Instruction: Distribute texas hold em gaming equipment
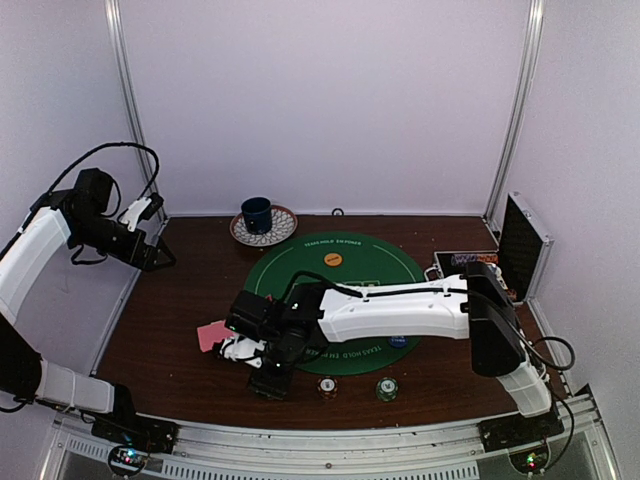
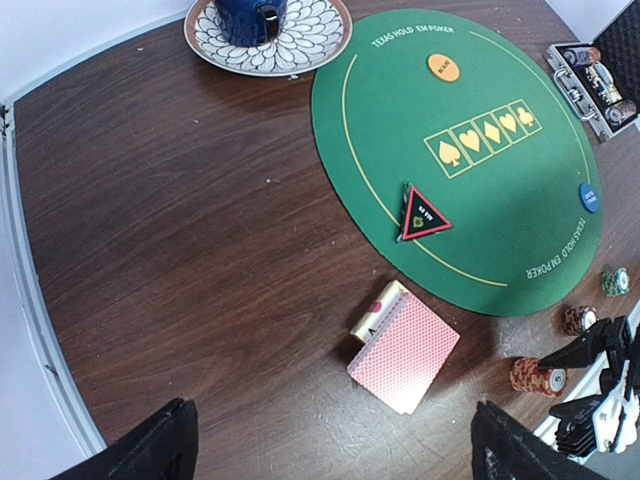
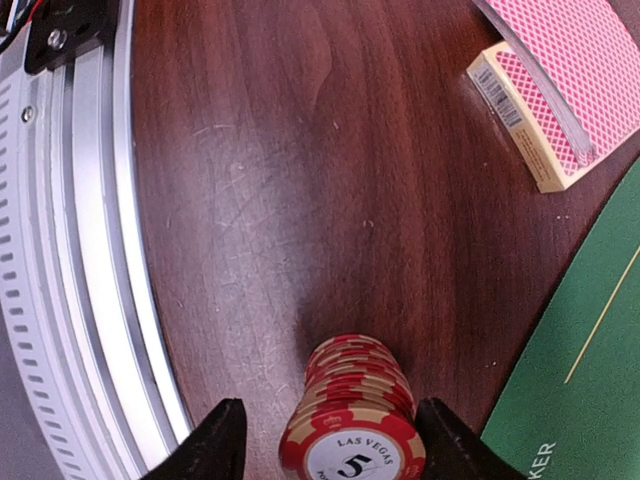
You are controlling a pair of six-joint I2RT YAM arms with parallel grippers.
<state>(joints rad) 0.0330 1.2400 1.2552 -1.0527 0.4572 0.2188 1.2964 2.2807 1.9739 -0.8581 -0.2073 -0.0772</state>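
My right gripper reaches across to the front left and stands open around a stack of red striped poker chips; a narrow gap shows beside only one finger. The stack also shows in the left wrist view. A pink-backed card deck lies partly on a yellowish card box left of the green mat. On the mat are a yellow disc, a blue disc and the red-edged black triangle marker. My left gripper is open and empty, high at the far left.
An orange-brown chip stack and a green one stand by the front edge. A blue cup on a patterned saucer sits at the back. An open black case holding more chips is at the right. The metal rail runs along the front.
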